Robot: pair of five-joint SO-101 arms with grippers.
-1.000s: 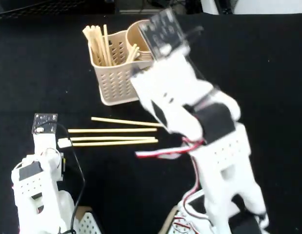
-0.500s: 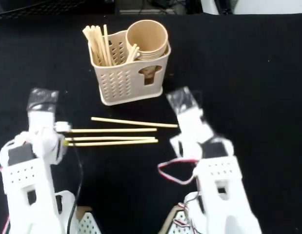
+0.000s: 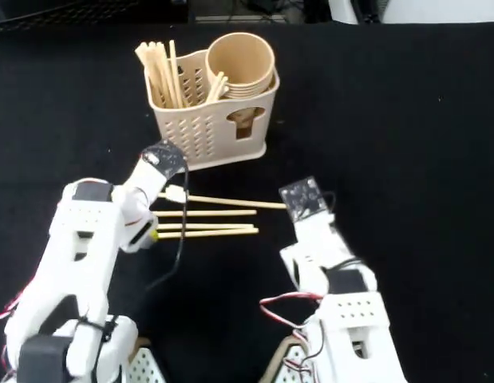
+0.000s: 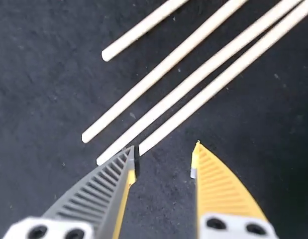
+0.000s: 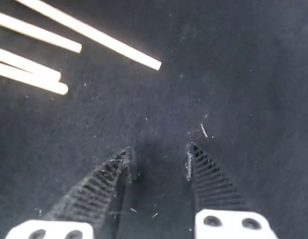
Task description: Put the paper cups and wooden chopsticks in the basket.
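Your four loose, pale wooden chopsticks (image 3: 215, 214) lie roughly side by side near the middle of the black worktop (image 3: 406, 144). They sit between the near edge, where the arms stand, and the beige perforated plastic basket (image 3: 207, 124) toward the far edge. The basket already holds a stack of tan paper cups (image 3: 240, 60) in one compartment and a bundle of upright chopsticks (image 3: 160, 73) in the other. Your left claw (image 4: 164, 149) is released, its jaws spread, and sits just off the ends of the two closest-lying sticks, gripping nothing. Your right claw (image 5: 159, 150) is likewise released and empty, above bare worktop near the sticks' opposite ends. Judge the sticks as light, stiff and smooth: pinched at the very tip they will probably roll or pivot, and lying flat they offer little to bite on. Take hold a little way in from the end, jaws across the stick, and squeeze firmly so it doesn't swing when lifted.
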